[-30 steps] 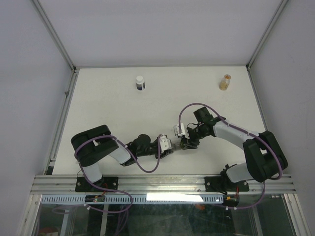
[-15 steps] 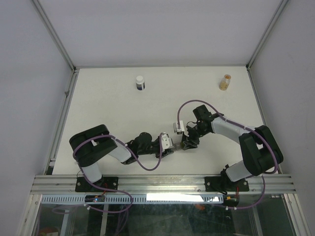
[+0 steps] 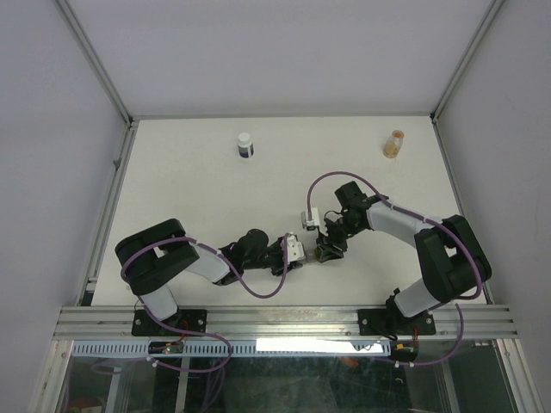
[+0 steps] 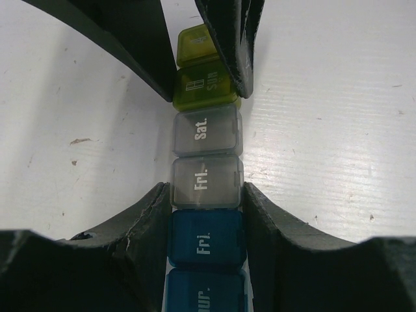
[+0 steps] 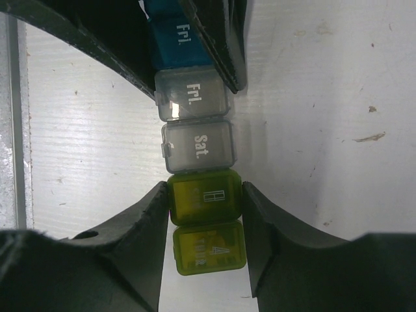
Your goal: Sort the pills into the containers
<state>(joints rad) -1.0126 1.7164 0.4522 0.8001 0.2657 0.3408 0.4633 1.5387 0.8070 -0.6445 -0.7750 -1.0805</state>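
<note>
Top view, left to right. A small dark bottle with a white cap [image 3: 245,144] was noted upright at upper left of the white tabletop [image 3: 172,189]. At lower centre the left gripper [image 3: 294,250] was found closed onto one end of a short strip of joined translucent plastic cube compartments, blue, grey and yellow-green [image 3: 311,251], which lay flat on the tabletop. Just to its right, the right gripper [image 3: 325,248] was closed onto the other end of the same strip. A small clear vial with orange contents [image 3: 394,144] was recorded at upper right, well apart from both arms.

Left wrist view: the grey compartment marked "Fri." [image 4: 207,182] and the blue one below it were seen pinched between the fingers [image 4: 146,227] at the bottom of the frame. Right wrist view: a yellow-green compartment [image 5: 205,196] was held likewise at lower centre. All visible lids were shut, and no pills were seen in any view.

Handling (judged): the strip was expected to be light and rigid. Its hard, smooth plastic was thought liable to slip if pressed off-centre. The joints between cubes were considered the weak point, since twisting between two grips could part them. Hold was judged best taken across the flat side walls, below the lid line, so that the lids were left free for opening.
</note>
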